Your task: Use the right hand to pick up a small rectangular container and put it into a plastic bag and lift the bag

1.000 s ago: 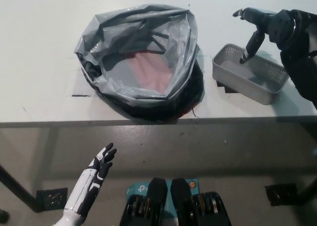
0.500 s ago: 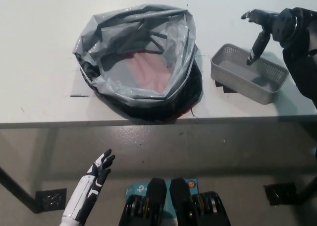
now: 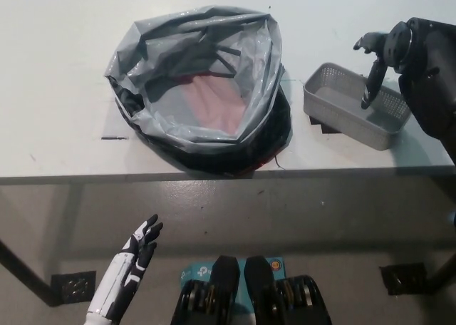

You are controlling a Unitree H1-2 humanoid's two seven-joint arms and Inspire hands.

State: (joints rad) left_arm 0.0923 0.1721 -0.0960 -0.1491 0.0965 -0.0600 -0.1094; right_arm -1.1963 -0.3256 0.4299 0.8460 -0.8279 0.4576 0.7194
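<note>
A small grey mesh rectangular container stands on the white table at the right. My black right hand hovers over the container's far right part, open, with its fingers pointing left and only the thumb pointing down over it and holding nothing. A grey plastic bag sits open in the middle of the table, something pink showing inside. My white left hand rests open below the table edge at the lower left.
The table's front edge runs across the picture's middle, with grey floor below it. A short dark mark lies on the table left of the bag. A black foot plate sits on the floor at lower left.
My right hand has drifted to the right and slightly down over the container, only the thumb hanging over it. The left hand has sunk a little lower.
</note>
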